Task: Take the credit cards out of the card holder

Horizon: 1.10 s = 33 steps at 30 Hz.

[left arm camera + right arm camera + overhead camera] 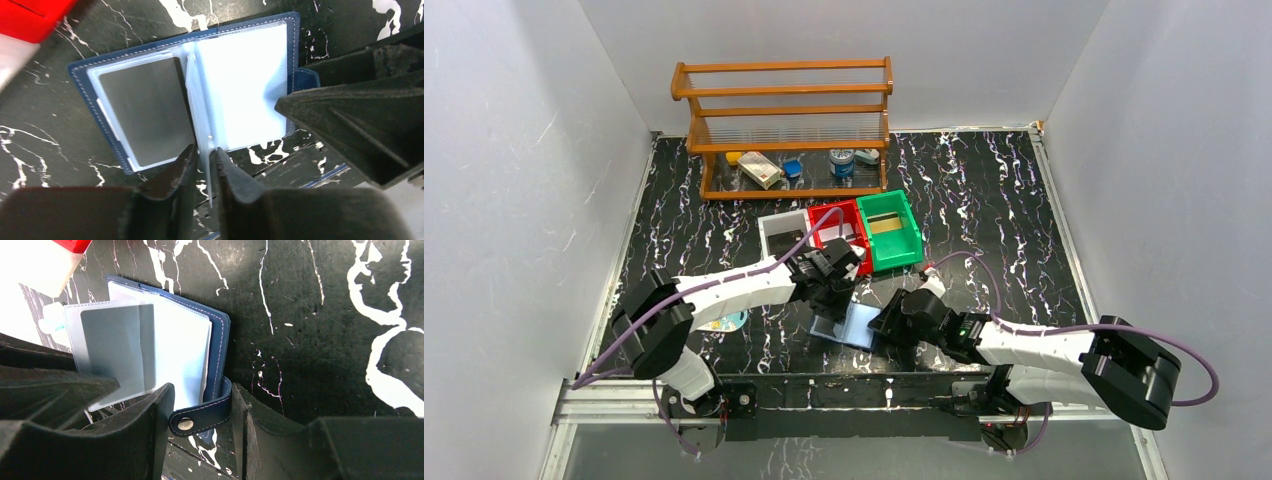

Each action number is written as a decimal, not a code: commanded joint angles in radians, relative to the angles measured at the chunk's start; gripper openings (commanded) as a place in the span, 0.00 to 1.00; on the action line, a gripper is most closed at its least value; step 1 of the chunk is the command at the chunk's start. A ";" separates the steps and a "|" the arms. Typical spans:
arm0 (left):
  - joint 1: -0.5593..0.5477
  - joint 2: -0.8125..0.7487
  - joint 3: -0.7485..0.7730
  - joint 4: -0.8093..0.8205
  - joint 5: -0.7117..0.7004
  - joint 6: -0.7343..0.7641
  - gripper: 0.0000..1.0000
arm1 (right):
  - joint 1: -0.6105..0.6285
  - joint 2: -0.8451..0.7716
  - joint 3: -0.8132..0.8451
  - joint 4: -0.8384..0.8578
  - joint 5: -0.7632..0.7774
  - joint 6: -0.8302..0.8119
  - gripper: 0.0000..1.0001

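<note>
starting at the left, the left gripper [203, 151] is nearly closed, its jaws pinching the lower edge of a clear sleeve [195, 100] that stands up from the spine of the card holder [849, 326]. the card holder lies opened on the black marbled worktop [984, 200], close to the near edge and about midway along it, between the two arms. a grey card [142, 112] sits in a sleeve on one page. the facing page looks empty, though i cannot be sure through the plastic. further right, the right gripper [202, 395] has its jaws set either side of the snap strap [200, 416]. the strap fills the gap between them, so the gripper appears to hold the card holder down by that strap.

the step in hand, as i judge it, is spreading and steadying the pages so a card can be reached; no card is out yet. the next move calls for the right gripper to pin the holder while the left lets go of the sleeve and takes the exposed edge of the grey card. it should slide the card out along the pocket's opening rather than lift it, or the whole holder may come up with it.
</note>
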 commanded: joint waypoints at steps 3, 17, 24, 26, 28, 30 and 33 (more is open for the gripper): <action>-0.016 0.039 0.058 -0.006 0.056 -0.019 0.29 | -0.001 0.012 0.020 -0.013 0.000 0.003 0.53; -0.045 0.025 0.010 0.220 0.288 -0.053 0.39 | -0.002 -0.158 -0.053 -0.101 0.078 0.088 0.54; -0.034 -0.131 -0.040 0.145 0.013 -0.023 0.45 | -0.001 -0.322 -0.084 -0.122 0.089 0.068 0.54; -0.010 -0.170 -0.062 0.128 -0.033 -0.015 0.48 | -0.001 -0.355 -0.085 -0.108 0.081 0.049 0.54; 0.034 -0.218 -0.089 0.130 -0.035 -0.011 0.49 | -0.001 -0.373 -0.077 -0.084 0.065 0.020 0.54; 0.088 -0.250 -0.119 0.144 -0.001 -0.011 0.50 | -0.001 -0.372 -0.059 -0.060 0.041 -0.009 0.54; 0.163 -0.283 -0.170 0.182 0.072 -0.018 0.52 | -0.002 -0.334 -0.010 -0.034 0.001 -0.055 0.53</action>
